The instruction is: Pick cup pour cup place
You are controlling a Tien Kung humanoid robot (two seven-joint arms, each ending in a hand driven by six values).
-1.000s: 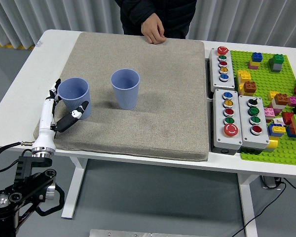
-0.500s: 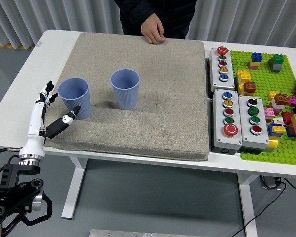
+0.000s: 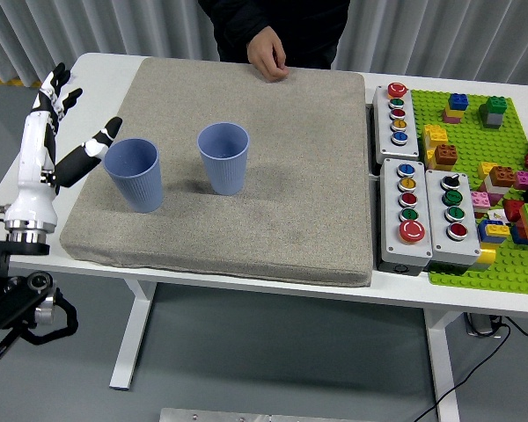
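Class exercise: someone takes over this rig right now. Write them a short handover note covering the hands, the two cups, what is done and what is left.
Left hand: open, fingers spread, holding nothing, raised just left of the left cup.
Right hand: not in view.
Both blue cups stand upright on the grey mat; the right cup sits apart from the left one.
A person's hand rests at the mat's far edge.
Done: the left cup is set down and let go; neither cup is grasped.
Left: only to finish withdrawing the left hand.
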